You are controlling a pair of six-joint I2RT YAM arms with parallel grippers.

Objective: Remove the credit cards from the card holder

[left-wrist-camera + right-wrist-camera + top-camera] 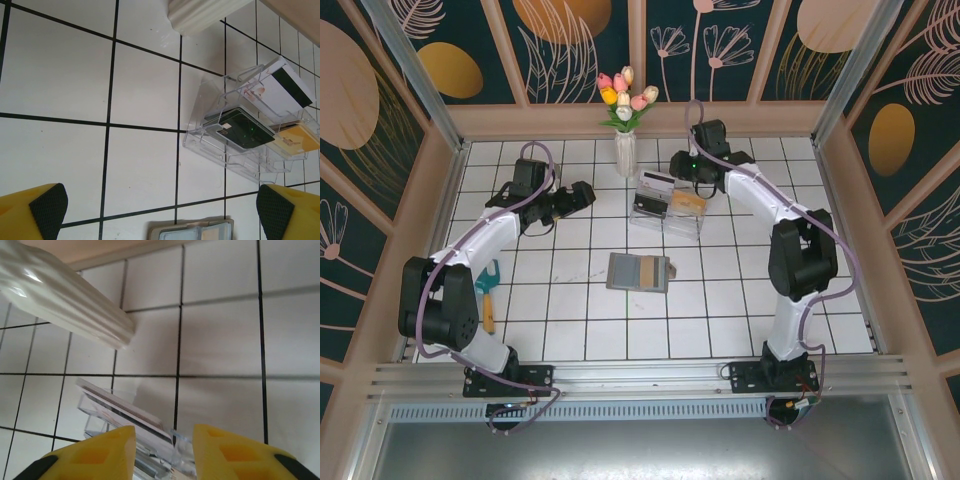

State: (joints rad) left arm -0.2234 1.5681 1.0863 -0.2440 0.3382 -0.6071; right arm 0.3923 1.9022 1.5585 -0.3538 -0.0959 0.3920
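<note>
Clear tray (pixel 665 230) with cards (pixel 240 131); holder (pixel 639 272) lies open at mid counter (pixel 570 320).
Right pincer (pixel 160 432), narrowly parted and empty, hangs just above the tray; it should go to a card, close on it, then lift it out. Tray holds a white card (pixel 280 90), a dark card and a tan card (pixel 300 141). Left pincer (pixel 160 207) is wide.

Three credit cards (pixel 243 131) stood in one clear plastic tray (pixel 197 139): one white card (pixel 280 86), one dark card (pixel 235 125) and one tan-yellow card (pixel 301 140). One open card holder (pixel 638 272) lay in front of the tray. One white vase (pixel 625 152) of tulips, too bunched to count, stood behind the tray. One teal-and-orange hand tool (pixel 488 296) lay far left of the tray.
</note>
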